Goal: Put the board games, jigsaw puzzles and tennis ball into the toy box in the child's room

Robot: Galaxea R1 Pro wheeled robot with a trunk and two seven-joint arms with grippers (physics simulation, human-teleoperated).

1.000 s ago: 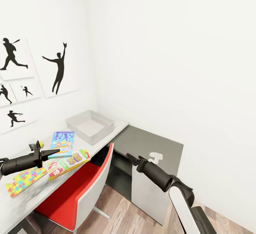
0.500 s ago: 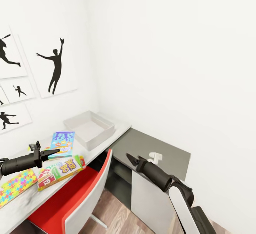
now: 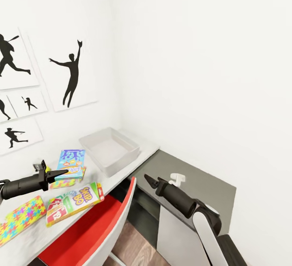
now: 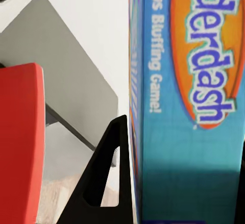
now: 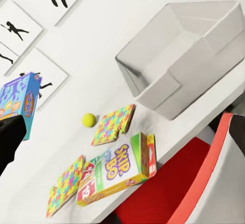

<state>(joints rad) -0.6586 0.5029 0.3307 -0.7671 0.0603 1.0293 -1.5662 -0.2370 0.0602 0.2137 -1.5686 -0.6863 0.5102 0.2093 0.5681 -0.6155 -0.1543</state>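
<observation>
My left gripper (image 3: 61, 172) is shut on the blue board game (image 3: 71, 159), holding it above the white table (image 3: 36, 233); up close its fingers (image 4: 109, 175) flank the box (image 4: 194, 106). One jigsaw puzzle (image 3: 65, 183) lies under the held box, another (image 3: 20, 218) at the near left. The Skip-Bo game (image 3: 83, 195) lies by the table's front edge. The tennis ball (image 5: 89, 119) rests beside a puzzle (image 5: 113, 125). The grey toy box (image 3: 121, 164) stands empty at the table's far end. My right gripper (image 3: 147, 178) hangs open and empty.
A red chair with a white back (image 3: 97, 233) is tucked against the table's front. A lower dark-grey-topped cabinet (image 3: 194, 173) adjoins the table. White walls with black silhouette pictures (image 3: 72, 73) close in behind.
The whole picture has shifted, so the camera has moved. Both arms keep the same pose, and the blue board game stays in my left gripper.
</observation>
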